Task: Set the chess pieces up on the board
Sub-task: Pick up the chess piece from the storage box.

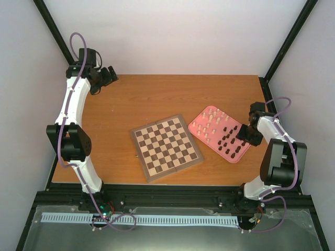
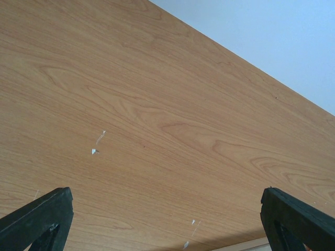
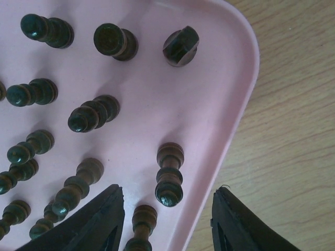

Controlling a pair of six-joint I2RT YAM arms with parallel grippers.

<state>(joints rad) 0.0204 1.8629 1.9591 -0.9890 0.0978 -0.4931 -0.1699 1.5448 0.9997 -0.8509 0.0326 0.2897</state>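
Note:
The board [image 1: 166,147] lies mid-table, turned at an angle, with no chess pieces on it. All the pieces stand on a pink tray [image 1: 208,144] to its right: cream ones [image 1: 211,121] at the far end, dark ones [image 1: 229,138] nearer. My right gripper [image 1: 246,137] hangs over the tray's right edge. In the right wrist view it [image 3: 168,191] is open, its fingers [image 3: 99,214] straddling one upright dark piece [image 3: 170,172] without touching it. My left gripper [image 1: 109,76] is open at the table's far left corner, over bare wood [image 2: 166,193].
In the right wrist view, another dark piece [image 3: 140,222] stands just inside the left finger, and several more crowd the tray [image 3: 220,78] to the left. The tray's rim runs between the fingers. Black frame posts [image 1: 285,44] rise at the back corners.

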